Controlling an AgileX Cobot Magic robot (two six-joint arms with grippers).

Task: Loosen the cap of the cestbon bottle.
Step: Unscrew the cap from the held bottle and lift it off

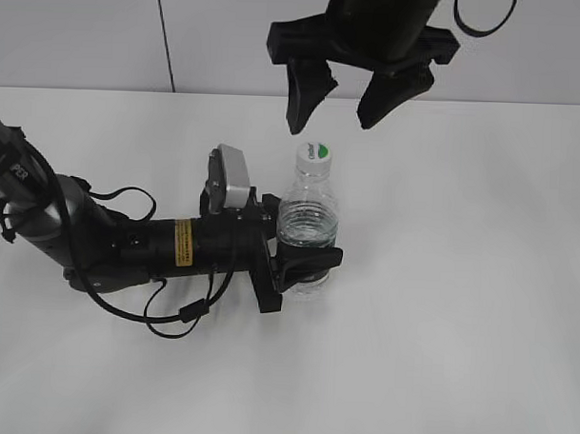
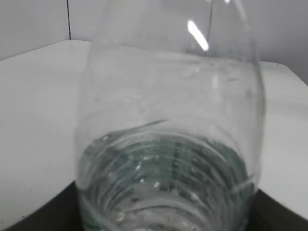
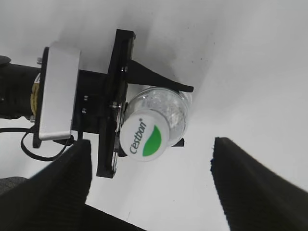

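The clear cestbon bottle [image 1: 308, 218] stands upright on the white table, with its white cap [image 1: 316, 153] bearing a green leaf mark on top. My left gripper [image 1: 305, 267] lies low on the table and is shut on the bottle's lower body; the bottle fills the left wrist view [image 2: 168, 144]. My right gripper [image 1: 343, 109] hangs open and empty above and slightly behind the cap, apart from it. In the right wrist view the cap [image 3: 144, 136] sits between the two open fingers [image 3: 149, 178], nearer the left one.
The left arm [image 1: 99, 234] with its cables lies across the table's left half. The wall [image 1: 87, 29] stands behind the table's far edge.
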